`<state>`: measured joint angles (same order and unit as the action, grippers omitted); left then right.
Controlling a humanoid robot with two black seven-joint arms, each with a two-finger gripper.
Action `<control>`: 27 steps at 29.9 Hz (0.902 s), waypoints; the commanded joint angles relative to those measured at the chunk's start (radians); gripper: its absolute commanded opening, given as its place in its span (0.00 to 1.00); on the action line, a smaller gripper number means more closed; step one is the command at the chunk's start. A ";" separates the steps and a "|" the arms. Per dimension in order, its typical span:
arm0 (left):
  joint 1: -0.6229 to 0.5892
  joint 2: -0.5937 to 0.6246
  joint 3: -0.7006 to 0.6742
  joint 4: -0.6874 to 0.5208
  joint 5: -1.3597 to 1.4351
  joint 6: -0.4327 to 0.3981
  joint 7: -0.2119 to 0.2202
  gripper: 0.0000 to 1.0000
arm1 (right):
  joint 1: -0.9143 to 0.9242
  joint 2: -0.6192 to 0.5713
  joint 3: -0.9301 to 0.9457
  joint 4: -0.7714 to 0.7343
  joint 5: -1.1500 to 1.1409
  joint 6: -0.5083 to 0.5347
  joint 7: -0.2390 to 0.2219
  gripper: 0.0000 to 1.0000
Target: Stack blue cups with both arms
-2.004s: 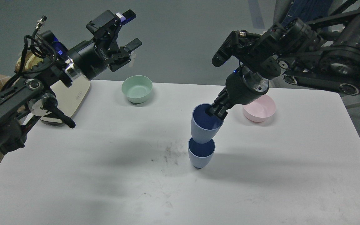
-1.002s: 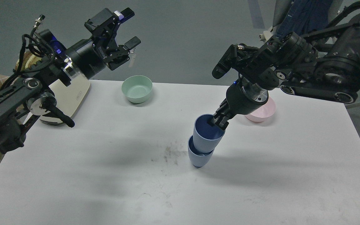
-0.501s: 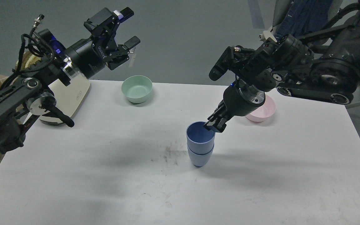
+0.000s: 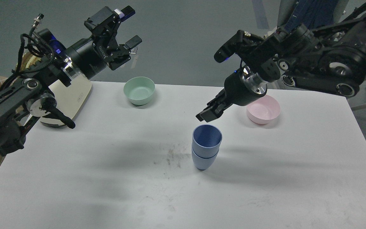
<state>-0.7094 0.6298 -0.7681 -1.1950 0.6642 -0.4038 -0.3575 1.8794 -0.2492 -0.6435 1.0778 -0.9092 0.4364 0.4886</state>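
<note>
The two blue cups [image 4: 206, 148] stand nested, one inside the other, upright on the white table [image 4: 106, 178] right of its middle. The upper cup's rim [image 4: 207, 135] shows its dark blue inside. My right gripper [image 4: 206, 115] hangs just above and behind the stack, clear of the rim, open and empty. My left gripper [image 4: 129, 27] is open and empty, held high over the table's far left edge, well away from the cups.
A mint-green bowl [image 4: 139, 90] sits at the back left and a pink bowl [image 4: 263, 109] at the back right, just behind my right gripper. A cream appliance [image 4: 70, 98] lies at the left edge under my left arm.
My right gripper lowered the upper cup into the lower one, let go of its rim and rose up and back. The stack now stands on its own. My left arm barely moved.
</note>
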 commanded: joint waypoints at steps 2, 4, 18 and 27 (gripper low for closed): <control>0.005 -0.002 0.001 0.003 -0.003 0.010 0.000 0.97 | -0.109 -0.094 0.145 -0.122 0.291 -0.010 0.000 0.97; 0.005 -0.009 0.000 0.012 -0.006 0.013 -0.011 0.97 | -0.187 -0.133 0.231 -0.180 0.406 -0.025 0.000 0.99; 0.011 -0.194 -0.008 0.328 -0.090 0.097 0.002 0.98 | -0.773 -0.020 1.039 -0.533 0.543 -0.123 0.000 1.00; 0.015 -0.274 -0.004 0.541 -0.224 -0.085 -0.021 0.98 | -0.907 0.079 1.147 -0.598 0.556 0.027 0.000 1.00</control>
<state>-0.6964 0.3748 -0.7733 -0.6968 0.4601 -0.4749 -0.3667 1.0054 -0.2049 0.4805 0.5062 -0.3616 0.3830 0.4885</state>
